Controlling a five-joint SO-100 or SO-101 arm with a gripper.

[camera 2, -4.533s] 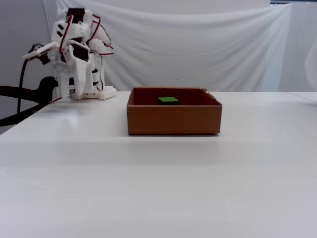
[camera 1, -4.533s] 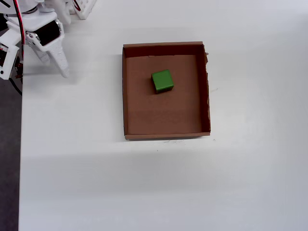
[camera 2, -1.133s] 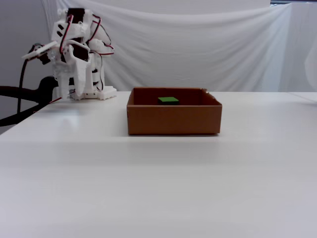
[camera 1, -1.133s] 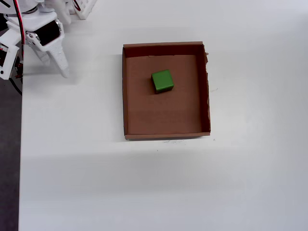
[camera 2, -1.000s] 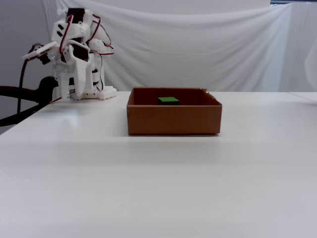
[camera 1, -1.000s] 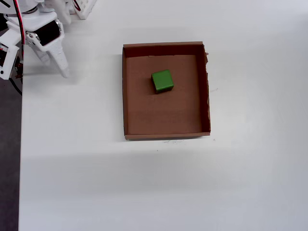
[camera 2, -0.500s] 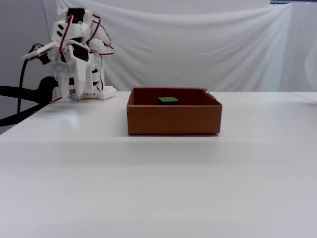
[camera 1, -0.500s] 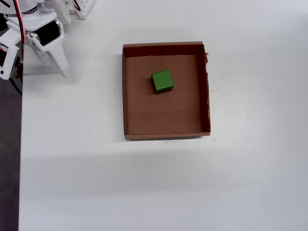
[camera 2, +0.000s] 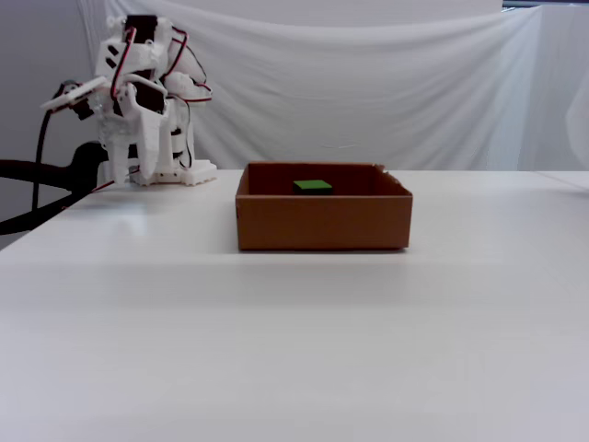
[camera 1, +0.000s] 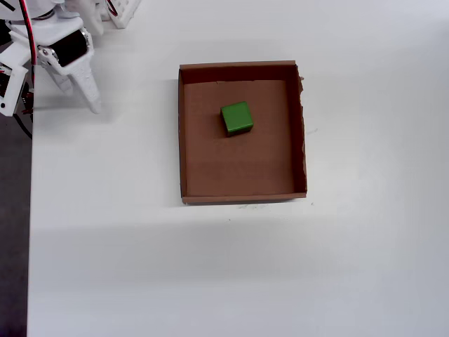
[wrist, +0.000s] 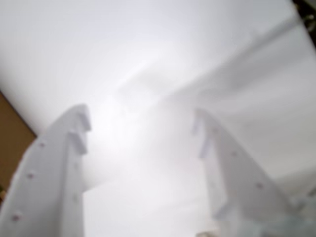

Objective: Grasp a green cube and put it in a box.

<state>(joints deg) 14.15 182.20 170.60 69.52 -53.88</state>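
At the upper left corner of the overhead view, the single claw (camera 1: 83, 95) sat folded back near the arm's base, well apart from everything else. The wrist view showed its two white fingers (wrist: 54, 168) spread apart with only blurred white table (wrist: 163, 74) between them and nothing held. A sliver of brown showed at that view's left edge, too blurred to name with certainty.

Out from the claw, toward the middle of the table (camera 1: 140, 267), stood one box (camera 1: 302, 140), a shallow brown cardboard tray with low walls and a ragged right edge in the overhead view. One green cube (camera 1: 237, 118) rested inside it on the floor, in the upper half as seen from above, clear of all four walls. From the fixed view, only the cube's top (camera 2: 313, 186) peeked above the box's front wall (camera 2: 322, 221). A white cloth (camera 2: 368, 83) hung behind the table.
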